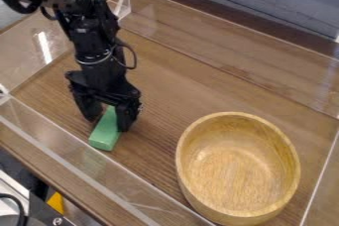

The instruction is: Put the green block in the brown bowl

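The green block (103,134) lies flat on the wooden table near the front left, its far end between the fingers of my gripper (106,117). The gripper stands open, pointing straight down, with one black finger on each side of the block's upper end. I cannot tell whether the fingers touch the block. The brown bowl (240,165) sits empty at the front right, well apart from the block and the gripper.
Clear plastic walls (79,161) fence the table along the front, left and back. The black arm (82,27) rises from the gripper toward the upper left. Bare wood lies between the block and the bowl.
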`<state>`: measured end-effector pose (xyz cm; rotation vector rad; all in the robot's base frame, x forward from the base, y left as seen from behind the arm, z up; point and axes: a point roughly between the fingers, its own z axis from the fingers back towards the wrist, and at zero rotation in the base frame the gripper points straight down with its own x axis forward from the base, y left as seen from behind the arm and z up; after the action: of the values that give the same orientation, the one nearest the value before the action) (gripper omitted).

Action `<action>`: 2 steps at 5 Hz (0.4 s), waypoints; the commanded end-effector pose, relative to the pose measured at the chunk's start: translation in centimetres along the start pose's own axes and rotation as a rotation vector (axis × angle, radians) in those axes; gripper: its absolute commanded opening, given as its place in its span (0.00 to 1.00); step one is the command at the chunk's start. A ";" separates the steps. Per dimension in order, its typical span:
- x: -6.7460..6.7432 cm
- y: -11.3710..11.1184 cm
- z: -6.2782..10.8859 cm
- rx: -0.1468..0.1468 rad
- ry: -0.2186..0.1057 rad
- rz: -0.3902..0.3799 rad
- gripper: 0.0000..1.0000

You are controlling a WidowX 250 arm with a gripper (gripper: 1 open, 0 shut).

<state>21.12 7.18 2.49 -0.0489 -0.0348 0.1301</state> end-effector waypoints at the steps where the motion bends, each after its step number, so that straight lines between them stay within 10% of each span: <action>1: 1.2 0.0 0.8 0.006 -0.039 -0.002 1.00; 2: 1.4 -0.2 0.8 0.002 -0.036 -0.003 1.00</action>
<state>21.51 6.92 2.49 -0.0550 -0.0314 0.1250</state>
